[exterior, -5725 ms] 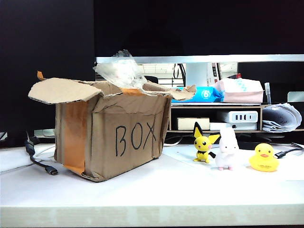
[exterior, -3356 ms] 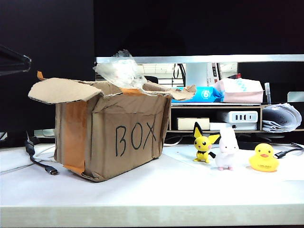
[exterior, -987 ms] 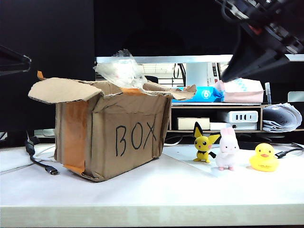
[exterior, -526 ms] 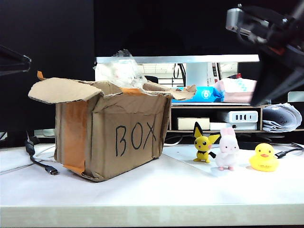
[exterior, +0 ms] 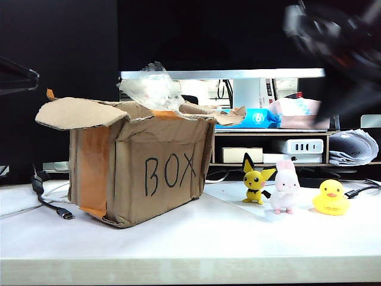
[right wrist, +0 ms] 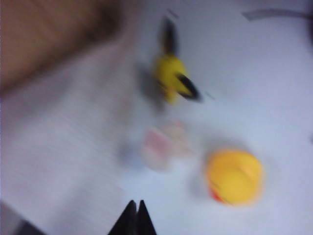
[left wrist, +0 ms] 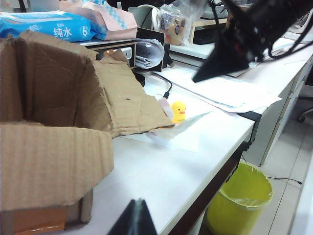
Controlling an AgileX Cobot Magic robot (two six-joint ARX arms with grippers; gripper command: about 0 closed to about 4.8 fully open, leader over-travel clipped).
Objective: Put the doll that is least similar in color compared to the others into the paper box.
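Observation:
The doll [exterior: 286, 186], a small white-pink rabbit, stands on the table between a yellow black-eared figurine [exterior: 256, 180] and a yellow rubber duck [exterior: 330, 198]. The paper box [exterior: 149, 161], brown with "BOX" written on it, stands open to their left. My right arm [exterior: 342, 53] is a dark blur high above the toys. In the right wrist view the right gripper [right wrist: 135, 204] is shut and empty, hanging over the blurred doll [right wrist: 161, 147]. My left gripper [left wrist: 137, 205] is shut and empty, near the paper box [left wrist: 54, 161]; a flap hides most of the doll [left wrist: 165, 105].
A black cable [exterior: 50, 205] lies left of the box. Shelves with packets and papers [exterior: 297, 137] stand behind the toys. A sheet of paper [left wrist: 183, 132] lies under the toys. A green bin [left wrist: 239, 198] stands on the floor past the table edge.
The right arm has swung leftward above the toys and is now motion-blurred. The left arm has moved too, but the box and the three toys have not moved.

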